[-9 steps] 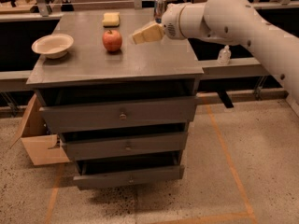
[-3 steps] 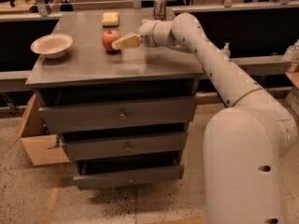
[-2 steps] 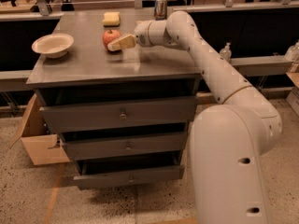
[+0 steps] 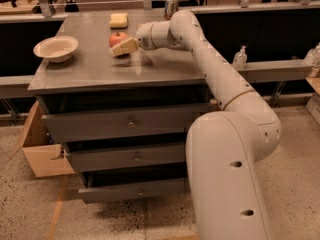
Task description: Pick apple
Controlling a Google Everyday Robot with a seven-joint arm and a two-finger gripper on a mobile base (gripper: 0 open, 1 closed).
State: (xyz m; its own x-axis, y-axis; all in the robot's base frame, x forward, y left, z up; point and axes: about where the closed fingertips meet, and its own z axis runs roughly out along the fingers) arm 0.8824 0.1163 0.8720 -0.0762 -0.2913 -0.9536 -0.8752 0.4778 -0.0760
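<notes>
The red apple point(image 4: 118, 37) sits on the grey cabinet top point(image 4: 100, 66), towards the back, just in front of the yellow sponge point(image 4: 119, 20). My gripper point(image 4: 123, 48) reaches in from the right at the end of the long white arm point(image 4: 200, 44). It is low over the top, right at the apple's near right side, and it covers the apple's lower part. I cannot tell whether it touches the apple.
A beige bowl point(image 4: 56, 48) stands at the left of the top. A metal can point(image 4: 171, 6) stands at the back edge. The cabinet has three drawers point(image 4: 130, 124). A cardboard box point(image 4: 37, 149) is on the floor at the left. A bottle point(image 4: 240, 58) stands on the right ledge.
The gripper has moved left and down across the cabinet top, from well right of the apple to right against it. The apple, bowl and sponge have not moved.
</notes>
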